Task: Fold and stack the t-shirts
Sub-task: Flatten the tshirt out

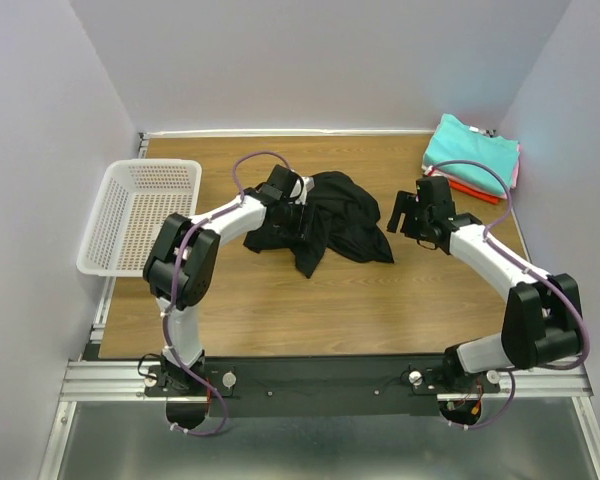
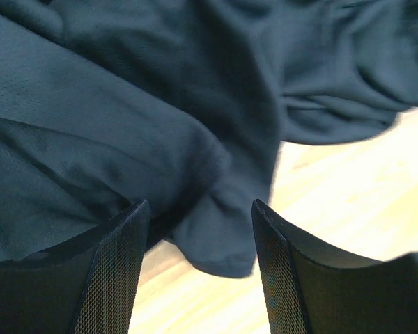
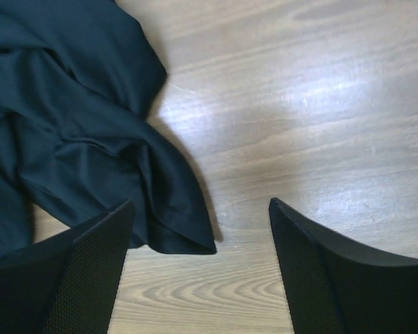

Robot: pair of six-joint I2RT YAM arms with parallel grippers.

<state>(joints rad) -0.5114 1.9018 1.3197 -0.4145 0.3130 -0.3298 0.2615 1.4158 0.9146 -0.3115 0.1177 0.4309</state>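
1. While the black t-shirt (image 1: 332, 222) lies crumpled at the centre of the table (image 1: 280, 300), folded tees (image 1: 470, 145) sit stacked at upper right, teal on top, red-orange beneath.
2. Left end effector (image 2: 198, 209) stands wide, a black fold showing between its 2 fingers, unpinched.
3. Right end effector (image 3: 200, 202) gapes wide over bare wood, the shirt's edge beside the finger at frame left.
4. White basket (image 1: 140, 212) overhangs the table's left edge.

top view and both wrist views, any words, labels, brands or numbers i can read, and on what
None can be read in any view.
The black t-shirt, the folded t-shirts, the white basket and the table show no print, tag or number.
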